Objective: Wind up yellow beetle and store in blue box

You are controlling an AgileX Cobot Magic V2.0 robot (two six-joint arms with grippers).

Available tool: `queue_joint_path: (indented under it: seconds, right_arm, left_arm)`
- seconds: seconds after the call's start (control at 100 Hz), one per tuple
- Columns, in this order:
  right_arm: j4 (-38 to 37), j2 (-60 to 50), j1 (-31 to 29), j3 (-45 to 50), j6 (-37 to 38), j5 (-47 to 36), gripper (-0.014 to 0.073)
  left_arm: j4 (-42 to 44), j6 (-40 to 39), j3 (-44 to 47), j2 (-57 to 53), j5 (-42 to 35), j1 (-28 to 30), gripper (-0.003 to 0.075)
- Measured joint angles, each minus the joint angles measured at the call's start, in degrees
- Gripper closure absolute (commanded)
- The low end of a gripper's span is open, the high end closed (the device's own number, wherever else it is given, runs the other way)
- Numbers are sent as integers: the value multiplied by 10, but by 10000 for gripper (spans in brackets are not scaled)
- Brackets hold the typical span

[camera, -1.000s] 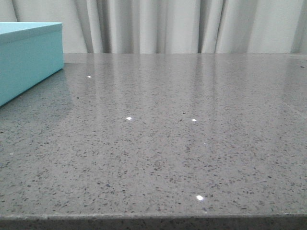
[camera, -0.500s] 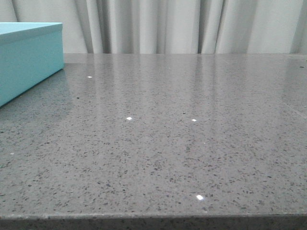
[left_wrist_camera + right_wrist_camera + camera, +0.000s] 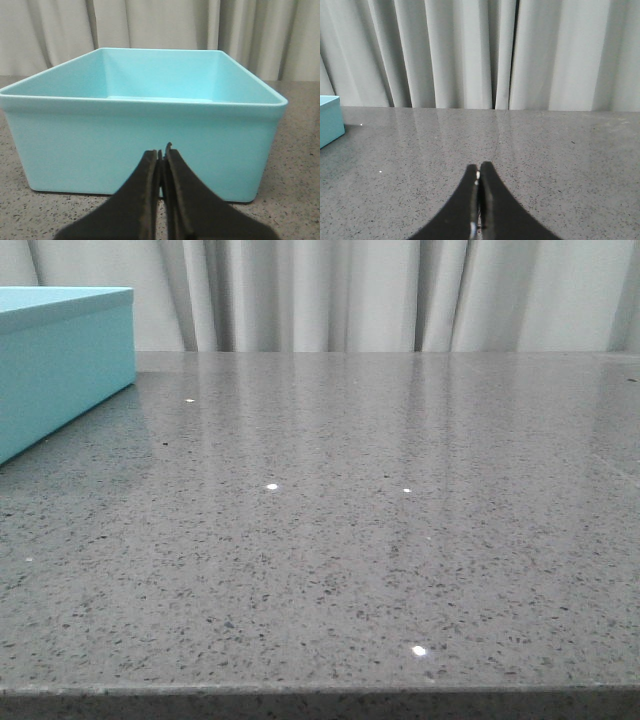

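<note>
The box (image 3: pixel 60 360) stands on the bench (image 3: pixel 350 540) at its left edge, towards the back, and runs out of the front view on the left. A curtain (image 3: pixel 350 295) hangs behind the bench's back edge, all the way across.

The left gripper (image 3: pixel 162 172) sits in front of the box's near wall, its tips pressed together and level with the lower half of that wall. The box's inside shows over the rim in the left wrist view.

The right gripper (image 3: pixel 478 185) sits above the bench further right, tips together, with the box (image 3: pixel 330 120) off to its left.
</note>
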Motion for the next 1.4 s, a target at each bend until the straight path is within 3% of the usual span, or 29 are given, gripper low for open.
queue_joint_path:
  seconds: [1.22,1.4]
  right_arm:
    - [-18,0,-6,11,-2,-21,662]
    - [67,0,-54,38,-97,-92,662]
  left_arm:
    - [0,0,0,0,-4,0,741]
    - [0,0,0,0,-4,0,741]
